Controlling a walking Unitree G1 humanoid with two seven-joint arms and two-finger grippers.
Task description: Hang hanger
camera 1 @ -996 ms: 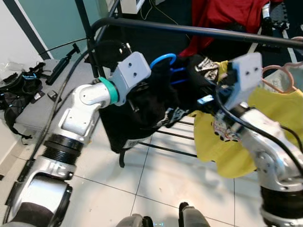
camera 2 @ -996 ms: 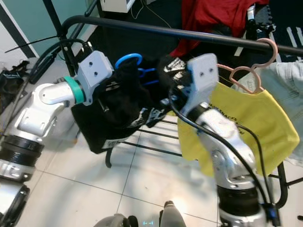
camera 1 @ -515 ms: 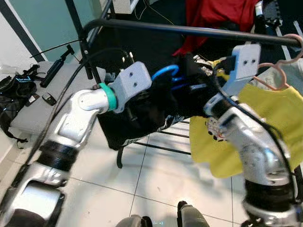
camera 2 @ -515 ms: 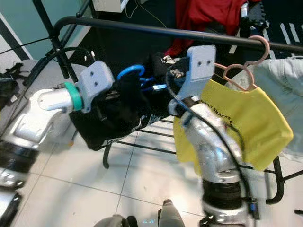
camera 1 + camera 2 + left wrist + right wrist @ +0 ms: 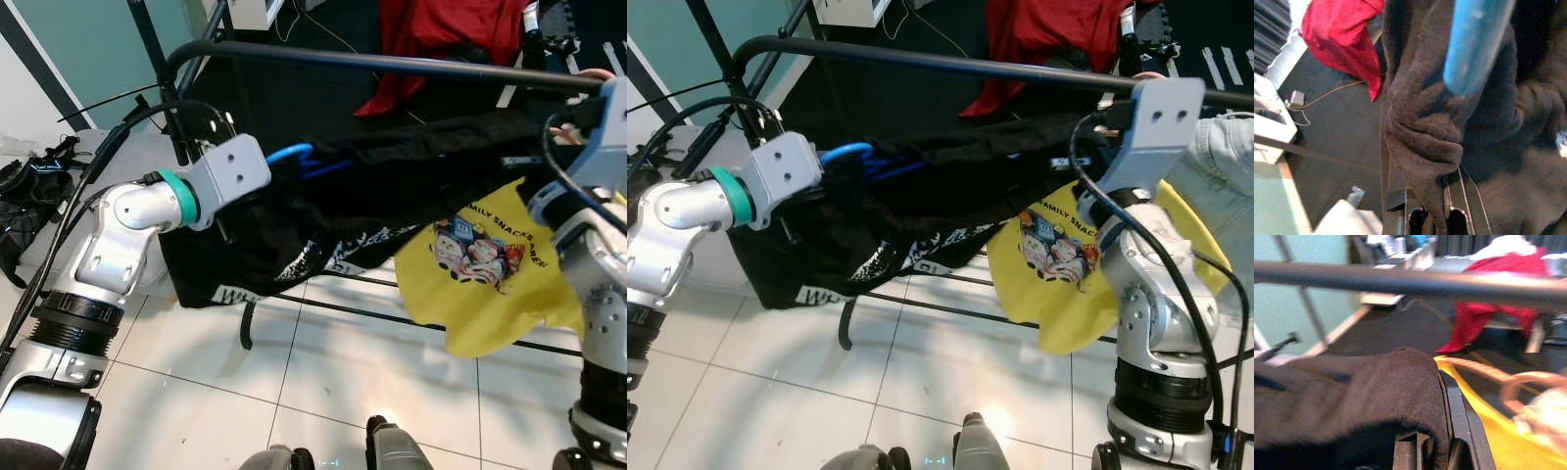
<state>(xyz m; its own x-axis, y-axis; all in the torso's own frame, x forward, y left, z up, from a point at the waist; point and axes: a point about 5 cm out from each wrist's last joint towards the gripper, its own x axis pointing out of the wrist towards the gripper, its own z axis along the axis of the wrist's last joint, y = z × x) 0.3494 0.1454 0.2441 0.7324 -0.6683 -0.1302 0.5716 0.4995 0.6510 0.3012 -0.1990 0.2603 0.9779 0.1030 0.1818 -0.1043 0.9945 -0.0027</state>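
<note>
A black garment (image 5: 392, 186) on a blue hanger (image 5: 294, 154) is stretched wide just below the black rail (image 5: 392, 63). My left gripper (image 5: 1432, 218) is shut on the garment's left end, beside the blue hanger (image 5: 1474, 44). At the garment's right end my right gripper (image 5: 1425, 445) is shut on a fold of the same cloth, close under the rail (image 5: 1400, 281). In the eye views the cloth hides both grippers' fingers. A yellow printed shirt (image 5: 490, 284) on a pink hanger (image 5: 1488, 369) hangs from the rail behind my right arm.
A red garment (image 5: 441, 39) lies behind the rail. Pale denim (image 5: 1225, 166) hangs at the far right. The rack's low bars (image 5: 392, 313) cross the white tile floor. A grey pad with a black bag (image 5: 20, 196) is at the left, by the rack's upright post (image 5: 152, 59).
My right gripper has swung right and my left gripper has drawn left, pulling the bunched black garment out flat under the rail. The yellow shirt's print now shows.
</note>
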